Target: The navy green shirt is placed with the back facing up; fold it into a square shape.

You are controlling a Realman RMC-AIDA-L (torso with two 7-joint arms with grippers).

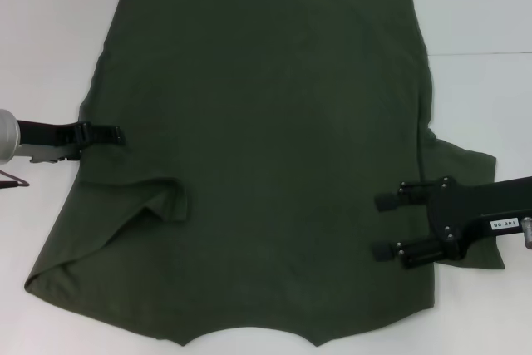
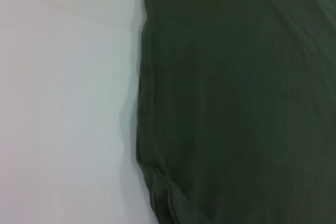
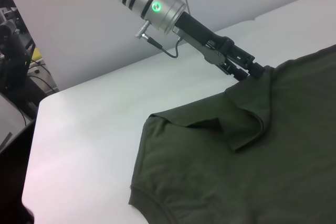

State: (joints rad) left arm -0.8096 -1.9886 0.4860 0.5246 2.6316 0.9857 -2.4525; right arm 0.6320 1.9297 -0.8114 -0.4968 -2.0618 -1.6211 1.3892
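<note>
Navy green shirt (image 1: 266, 147) lies flat, back up, on the white worktop (image 1: 50, 39), collar near. Left sleeve is already turned in. Left pincer (image 1: 112, 133) sits at the shirt's left edge; whether it grips cloth, cannot tell. Right pincer (image 1: 385, 225) is spread wide, holding nothing, over the right sleeve. Likely step: left-side fold. Next: move the left pincer in over the left side.

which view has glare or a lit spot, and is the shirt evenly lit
Right wrist view: a green indicator light glows on the left arm. Head view: the navy green shirt reads evenly dark and the white table looks washed out. Left wrist view: soft, flat light.
</note>
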